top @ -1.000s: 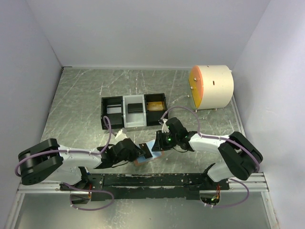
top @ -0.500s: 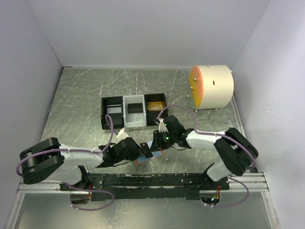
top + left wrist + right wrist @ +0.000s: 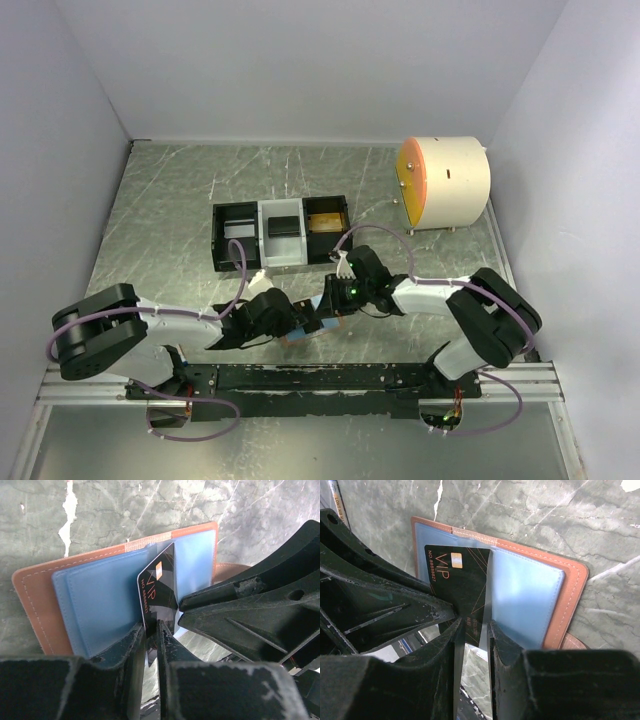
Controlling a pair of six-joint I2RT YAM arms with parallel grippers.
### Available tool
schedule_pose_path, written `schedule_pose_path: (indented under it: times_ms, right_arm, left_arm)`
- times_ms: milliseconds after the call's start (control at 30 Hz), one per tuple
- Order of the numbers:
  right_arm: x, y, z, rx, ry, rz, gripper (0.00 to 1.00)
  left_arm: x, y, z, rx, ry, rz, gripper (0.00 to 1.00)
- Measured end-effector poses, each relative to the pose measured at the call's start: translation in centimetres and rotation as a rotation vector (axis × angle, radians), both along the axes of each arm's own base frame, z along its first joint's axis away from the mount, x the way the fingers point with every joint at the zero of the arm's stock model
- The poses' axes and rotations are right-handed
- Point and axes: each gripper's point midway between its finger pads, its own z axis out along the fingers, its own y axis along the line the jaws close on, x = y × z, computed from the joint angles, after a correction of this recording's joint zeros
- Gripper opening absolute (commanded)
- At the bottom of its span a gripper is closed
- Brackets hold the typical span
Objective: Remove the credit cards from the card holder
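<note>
Reaching low, arms converged over card holder [image 3: 35, 600] | left end effector [image 3: 151, 630] slightly open around dark card [image 3: 160, 587] | right end effector [image 3: 476, 627] straddles it, grip unclear

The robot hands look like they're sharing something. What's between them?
The dark VIP card, over the open card holder. It sits between the fingers of the left gripper and of the right gripper, as both wrist views show.
</note>
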Motion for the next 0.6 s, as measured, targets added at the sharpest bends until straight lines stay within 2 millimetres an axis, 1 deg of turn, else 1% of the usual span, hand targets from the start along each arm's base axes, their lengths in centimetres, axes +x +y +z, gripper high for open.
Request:
schedule_pose_path:
  times_ms: [233, 367, 433, 467, 600]
  right_arm:
    - [0.2, 0.2, 0.0, 0.014, 0.004, -0.008, 0.25]
    - [0.2, 0.4, 0.0, 0.021, 0.01, -0.005, 0.25]
    - [0.2, 0.5, -0.1, 0.023, 0.01, -0.004, 0.25]
    - [0.2, 0.5, -0.1, 0.025, 0.011, -0.004, 0.25]
    - [0.2, 0.5, 0.0, 0.027, 0.011, -0.002, 0.26]
  left_arm:
    - [0.0, -0.4, 0.1, -0.004, -0.015, -0.023, 0.29]
    - [-0.1, -0.9, 0.3, -0.023, -0.019, -0.043, 0.28]
    - [-0.1, -1.0, 0.2, -0.022, -0.02, -0.05, 0.24]
    - [-0.1, -1.0, 0.2, -0.022, -0.021, -0.051, 0.19]
    - [-0.1, -1.1, 0.4, -0.031, -0.023, -0.052, 0.08]
